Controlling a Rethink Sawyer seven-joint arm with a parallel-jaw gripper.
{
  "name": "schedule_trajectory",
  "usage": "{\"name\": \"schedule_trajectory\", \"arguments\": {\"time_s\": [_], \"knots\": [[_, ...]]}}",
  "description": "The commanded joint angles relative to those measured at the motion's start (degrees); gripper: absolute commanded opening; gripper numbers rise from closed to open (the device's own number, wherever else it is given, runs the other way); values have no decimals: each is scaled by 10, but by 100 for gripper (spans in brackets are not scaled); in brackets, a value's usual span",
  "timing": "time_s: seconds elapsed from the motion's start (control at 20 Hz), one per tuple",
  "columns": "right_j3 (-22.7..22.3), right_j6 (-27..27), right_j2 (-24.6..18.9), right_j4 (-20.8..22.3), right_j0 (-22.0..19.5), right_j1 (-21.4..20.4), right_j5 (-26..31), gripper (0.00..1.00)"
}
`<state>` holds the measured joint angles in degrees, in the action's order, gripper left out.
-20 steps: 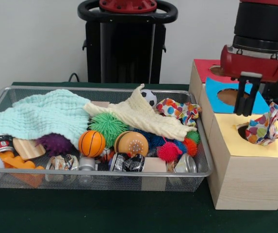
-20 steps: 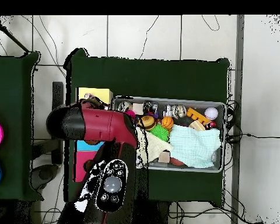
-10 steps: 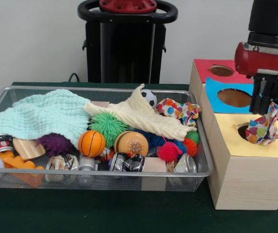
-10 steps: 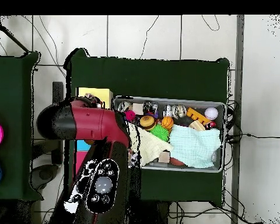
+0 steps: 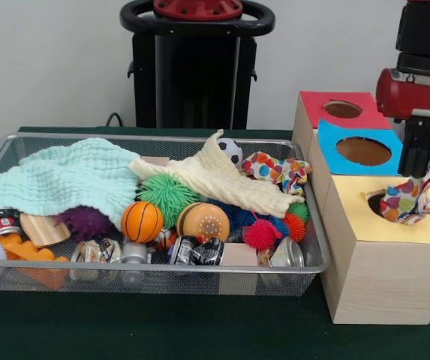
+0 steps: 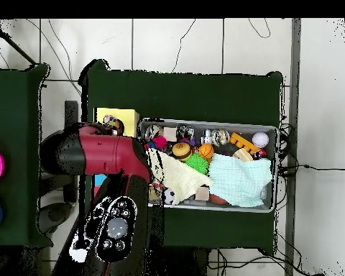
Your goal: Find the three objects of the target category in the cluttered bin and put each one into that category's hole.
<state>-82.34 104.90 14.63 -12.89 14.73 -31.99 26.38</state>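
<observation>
Shut and empty by the top corner of the polka-dot cloth [image 5: 405, 199], the gripper [image 5: 416, 166] hangs at the yellow-topped section of the wooden box [image 5: 383, 264], its black fingers drawn together on nothing. That cloth sits half in the round hole [image 5: 377, 202] of the yellow panel, bunched and standing up out of it rather than dropped through. It looks light, limp and crumpled, so it probably needs pushing or a release from directly above to slip down; a high corner or fold is the sensible place to hold it. A second polka-dot cloth [image 5: 278, 169] lies in the wire bin [image 5: 316, 264] at the end nearest the box, next to a cream cloth [image 5: 216, 178] and a mint cloth [image 5: 64, 178], all equally soft and easy to pinch at a raised fold. The front view shows the gripper and the hole plainly; from overhead the red arm [image 6: 96, 152] covers the box and gripper, though the bin's layout [image 6: 271, 131] reads more clearly.
</observation>
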Motion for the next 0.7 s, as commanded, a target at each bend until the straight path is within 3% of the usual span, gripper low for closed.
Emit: {"name": "schedule_trajectory", "arguments": {"time_s": [0.05,0.7], "knots": [[9,105,-36,-12,-6,36,49,0],[26,92,-44,-11,-19,58,35,0]]}}
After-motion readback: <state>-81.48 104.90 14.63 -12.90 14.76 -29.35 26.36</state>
